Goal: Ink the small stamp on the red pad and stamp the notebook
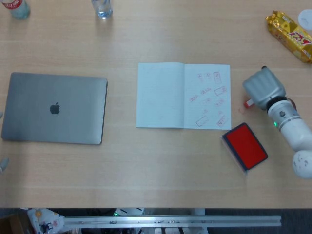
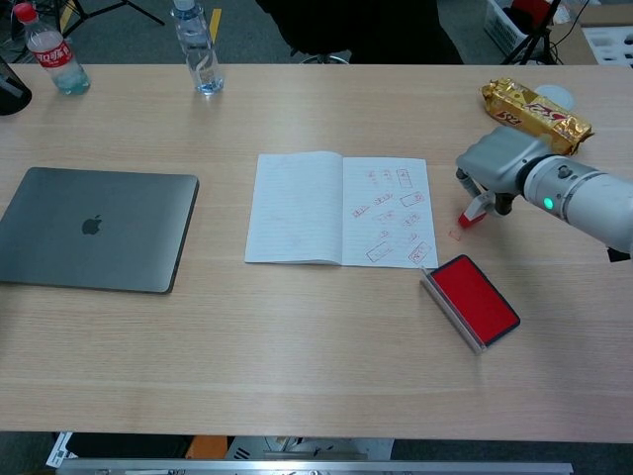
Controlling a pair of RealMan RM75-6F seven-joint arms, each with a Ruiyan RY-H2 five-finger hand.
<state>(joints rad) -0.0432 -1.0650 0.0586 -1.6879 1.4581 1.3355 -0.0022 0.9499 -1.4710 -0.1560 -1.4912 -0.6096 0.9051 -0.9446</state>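
The open notebook [image 1: 161, 95] [image 2: 297, 208] lies mid-table, and its right page carries several red stamp marks. The red ink pad [image 1: 246, 145] [image 2: 477, 297] sits open just right of the notebook's near corner. My right hand [image 1: 263, 87] [image 2: 495, 160] hovers low to the right of the notebook. It holds the small stamp [image 1: 248, 103] [image 2: 473, 211] tilted, with its red end down at the table right of the notebook, beyond the pad. A grey sliver [image 1: 2, 165] at the left edge of the head view may be my left hand; its fingers are not readable.
A closed grey laptop [image 1: 54, 108] [image 2: 94, 228] lies at the left. Two bottles [image 2: 198, 49] [image 2: 49, 51] stand along the far edge. A gold snack packet [image 1: 290, 35] [image 2: 534, 111] lies at the far right. A faint red mark [image 2: 457, 235] shows on the table beside the notebook.
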